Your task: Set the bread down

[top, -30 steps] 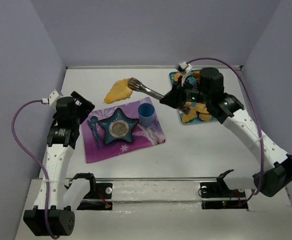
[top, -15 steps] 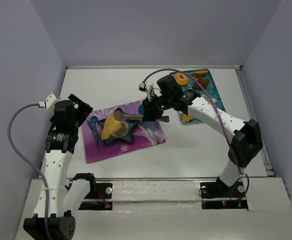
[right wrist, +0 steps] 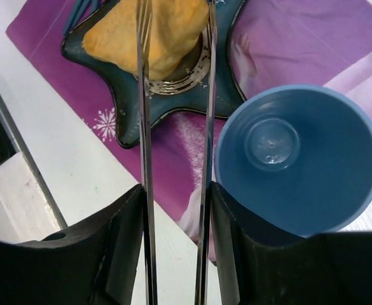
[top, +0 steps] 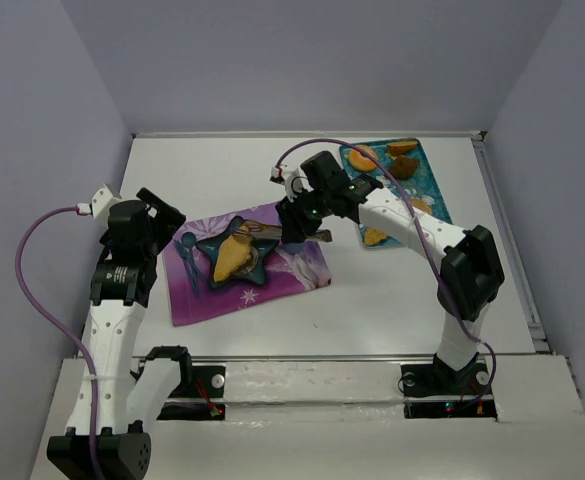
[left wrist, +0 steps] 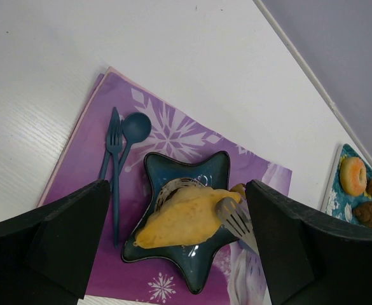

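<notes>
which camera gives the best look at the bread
Left wrist: nearly the whole bread shows, lying on the star plate. Right wrist crops it behind the tongs; top external shows it small.

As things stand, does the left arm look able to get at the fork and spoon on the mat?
Probably yes. The fork and spoon lie uncovered on the mat's left part, the side nearest the open left gripper. The tongs hang over the star plate further right, off that path.
</notes>
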